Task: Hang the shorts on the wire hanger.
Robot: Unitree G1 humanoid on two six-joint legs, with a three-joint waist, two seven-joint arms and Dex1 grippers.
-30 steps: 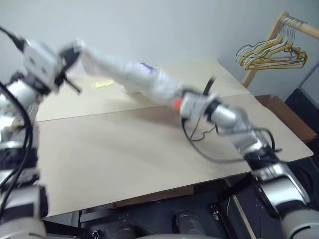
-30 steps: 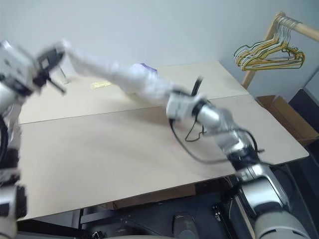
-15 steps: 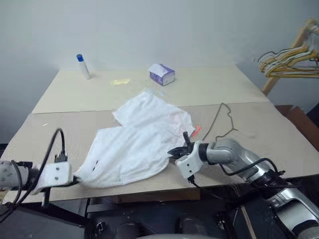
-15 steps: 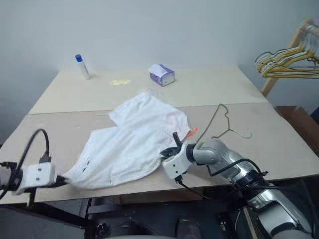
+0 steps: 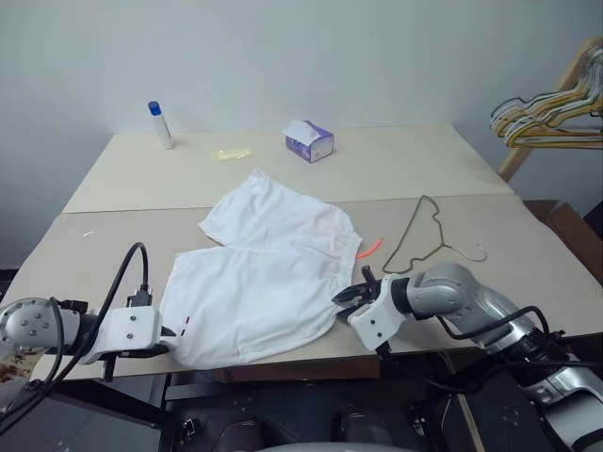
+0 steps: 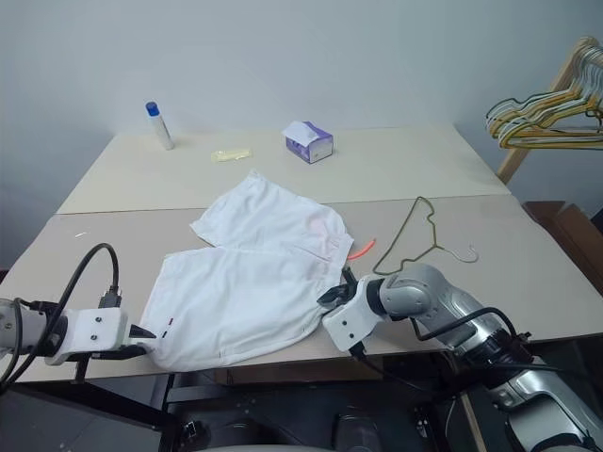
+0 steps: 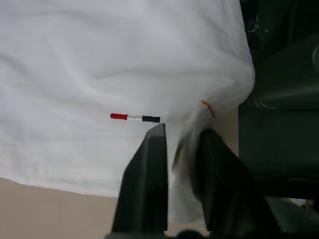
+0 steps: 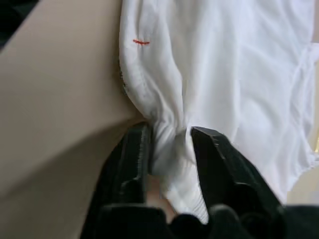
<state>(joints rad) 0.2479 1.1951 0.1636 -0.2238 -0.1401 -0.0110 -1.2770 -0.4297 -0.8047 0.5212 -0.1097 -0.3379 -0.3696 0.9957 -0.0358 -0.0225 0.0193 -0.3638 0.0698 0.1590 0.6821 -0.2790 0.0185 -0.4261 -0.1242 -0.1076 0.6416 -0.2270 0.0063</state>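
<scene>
White lightweight fabric shorts [image 5: 268, 282] lay spread flat on the beige table [image 5: 490, 179], near its front edge, so the waistband could be reached. My left gripper [image 7: 177, 144] stood part-spread with a fold of hem between its fingers. My right gripper [image 8: 169, 144], likewise part-spread, bracketed a bunched corner. The thin dark wire hanger [image 5: 426, 235] lay just beside the shorts, untouched, within my right arm's reach.
</scene>
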